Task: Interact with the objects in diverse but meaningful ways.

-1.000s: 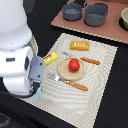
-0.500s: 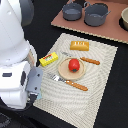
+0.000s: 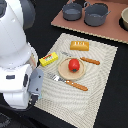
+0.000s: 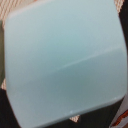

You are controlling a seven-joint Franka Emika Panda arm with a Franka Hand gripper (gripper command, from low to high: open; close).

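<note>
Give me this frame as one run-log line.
gripper: hidden, state unclear | wrist view: filled by pale blue carton | tomato on plate | yellow box beside plate

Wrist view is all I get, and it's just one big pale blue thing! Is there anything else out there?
Observer: Yes. A red tomato sits on a round plate on the mat.
Operator: Anything yellow?
Observer: A small yellow box lies beside the plate, toward the exterior view's left.
Operator: Can you see my blue thing?
Observer: Mostly in the wrist view; the arm hides most of it in the exterior view.
</note>
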